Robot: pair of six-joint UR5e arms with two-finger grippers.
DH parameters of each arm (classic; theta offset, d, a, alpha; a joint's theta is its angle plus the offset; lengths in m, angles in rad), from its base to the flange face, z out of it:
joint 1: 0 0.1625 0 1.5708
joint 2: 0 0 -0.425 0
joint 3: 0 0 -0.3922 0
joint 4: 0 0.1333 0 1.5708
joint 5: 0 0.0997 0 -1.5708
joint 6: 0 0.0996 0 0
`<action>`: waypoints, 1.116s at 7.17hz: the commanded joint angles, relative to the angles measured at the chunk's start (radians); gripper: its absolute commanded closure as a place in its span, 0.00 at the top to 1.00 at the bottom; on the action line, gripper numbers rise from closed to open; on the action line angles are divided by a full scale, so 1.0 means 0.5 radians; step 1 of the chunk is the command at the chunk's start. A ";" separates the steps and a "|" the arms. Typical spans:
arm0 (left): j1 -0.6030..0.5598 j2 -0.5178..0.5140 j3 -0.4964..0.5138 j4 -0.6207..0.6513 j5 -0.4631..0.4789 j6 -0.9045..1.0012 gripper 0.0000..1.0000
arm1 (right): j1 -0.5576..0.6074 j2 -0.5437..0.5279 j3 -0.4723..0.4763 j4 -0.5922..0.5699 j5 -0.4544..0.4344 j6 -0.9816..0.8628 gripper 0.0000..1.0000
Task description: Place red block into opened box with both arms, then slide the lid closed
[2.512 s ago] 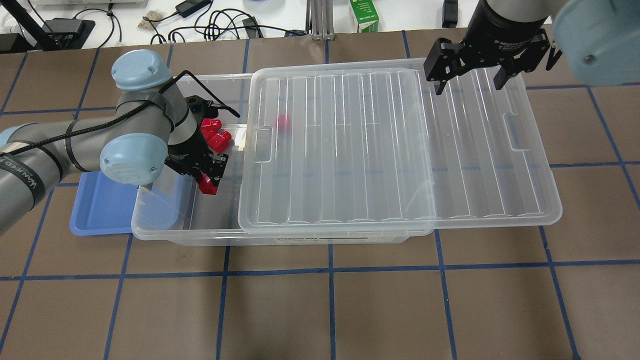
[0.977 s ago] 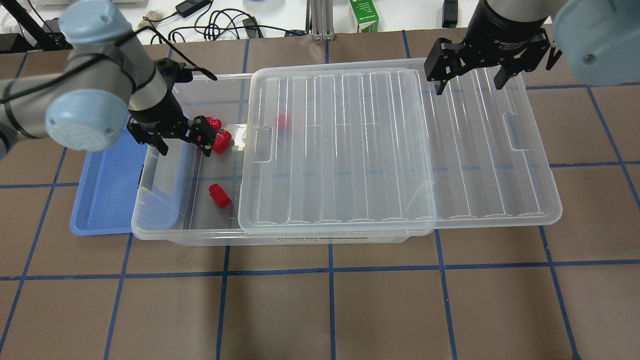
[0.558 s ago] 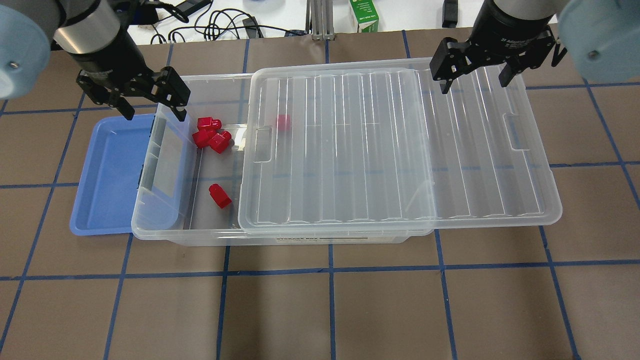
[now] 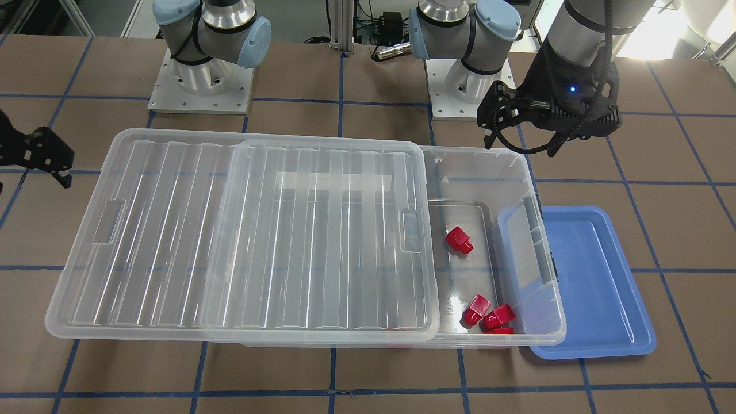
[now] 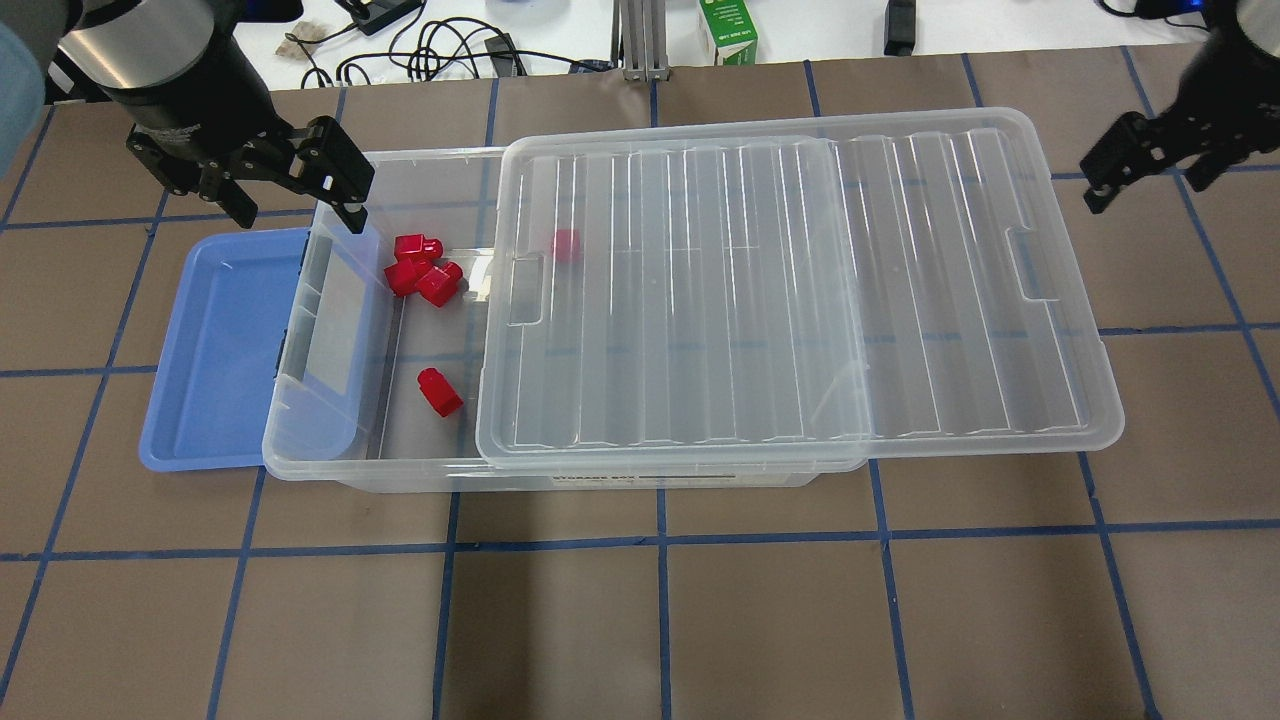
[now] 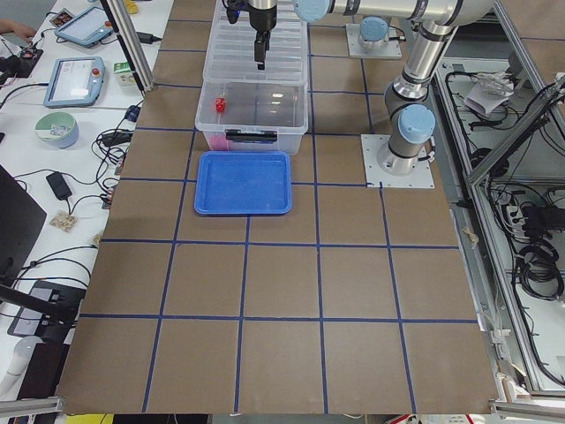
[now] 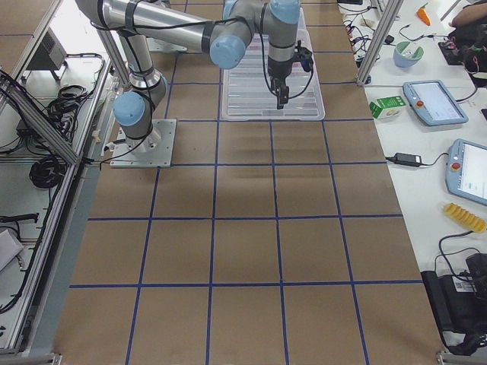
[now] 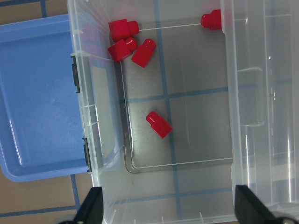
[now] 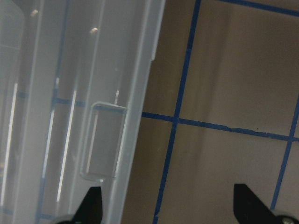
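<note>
Red blocks lie loose on the floor of the box [image 5: 300, 466], in its uncovered end. I judge only the glossy, ribbed, clear lid [image 5: 780, 290] is left to close. My left claw [image 5: 300, 215] hangs spread and empty over the far rim. My right claw [image 5: 1148, 185], spread too, hovers off the lid's end. I'd push that edge squarely, low and level.

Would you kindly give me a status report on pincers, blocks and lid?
Left pincer open, near open end of box. Right pincer open, by outer end of lid. Red blocks inside box. Lid unclosed, nothing on it.
</note>
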 commanded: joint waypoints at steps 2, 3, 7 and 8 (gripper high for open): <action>-0.014 0.032 -0.016 -0.010 0.113 -0.019 1.00 | -0.121 0.118 0.364 -0.494 0.005 -0.126 1.00; -0.011 0.020 0.027 -0.016 0.089 -0.026 1.00 | -0.109 0.106 0.404 -0.599 0.005 -0.111 1.00; -0.014 0.054 0.033 -0.016 0.086 -0.023 1.00 | 0.038 0.091 0.402 -0.521 0.066 0.251 1.00; -0.011 0.057 0.033 -0.016 0.086 -0.023 1.00 | 0.084 0.078 0.408 -0.515 0.063 0.345 1.00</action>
